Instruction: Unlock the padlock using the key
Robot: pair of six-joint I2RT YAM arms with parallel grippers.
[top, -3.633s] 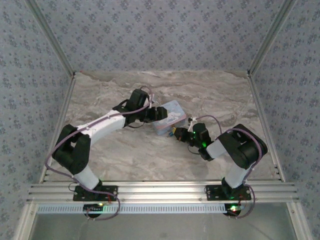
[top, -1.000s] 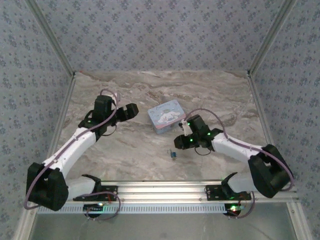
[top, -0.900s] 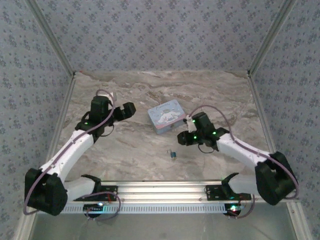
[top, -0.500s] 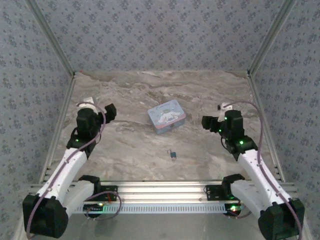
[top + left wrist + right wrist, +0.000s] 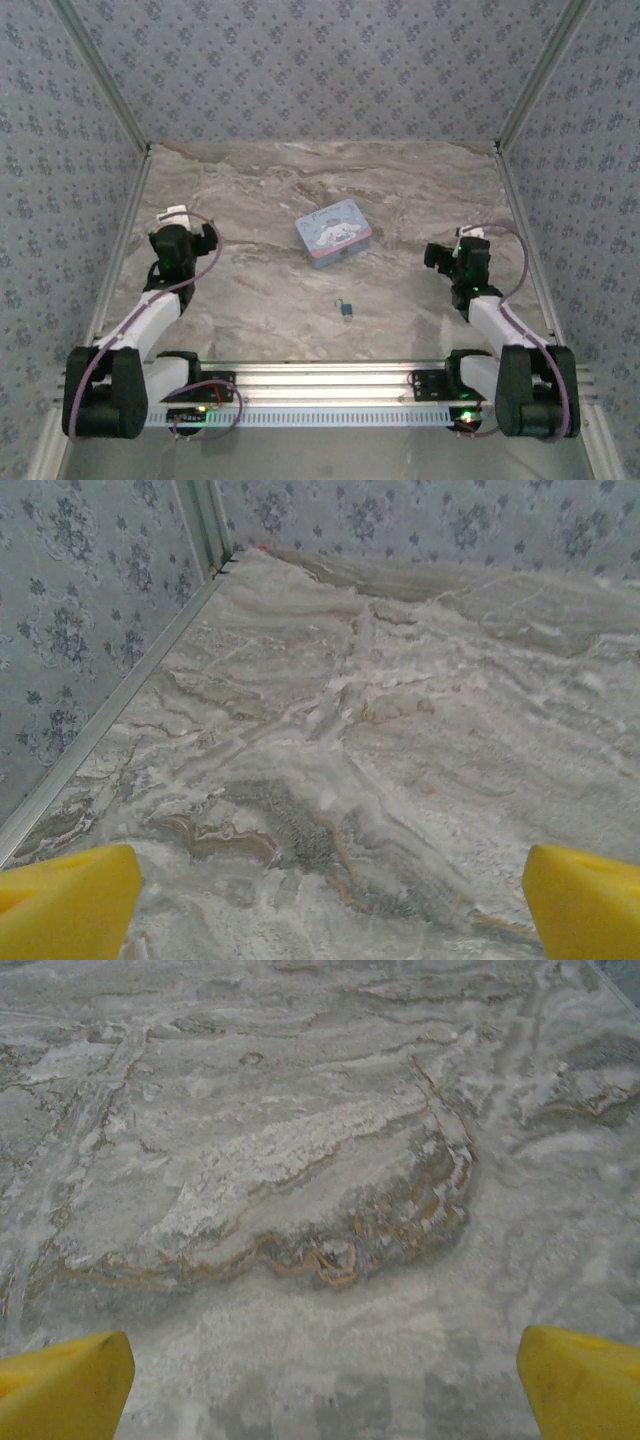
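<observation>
The tiny dark bluish padlock [image 5: 345, 309] lies by itself on the marble table [image 5: 270, 300], in front of the tin, with a small pale bit at its upper end. I cannot make out the key as a separate thing. My left gripper [image 5: 204, 237] is drawn back at the left side and stands open. In the left wrist view its yellow fingertips [image 5: 68, 900] are far apart over bare marble. My right gripper [image 5: 436, 254] is drawn back at the right side, also open. Its yellow fingertips [image 5: 66, 1385] are spread wide with nothing between them.
A light-blue cartoon-printed tin [image 5: 333, 232] sits closed at the table's middle, just behind the padlock. Patterned walls with aluminium posts [image 5: 205, 525] enclose the table on three sides. An aluminium rail [image 5: 320, 380] runs along the near edge.
Both arms have pulled back from the tin toward their own sides and folded in. The padlock, once at the right gripper by the tin, lies alone on the table.
</observation>
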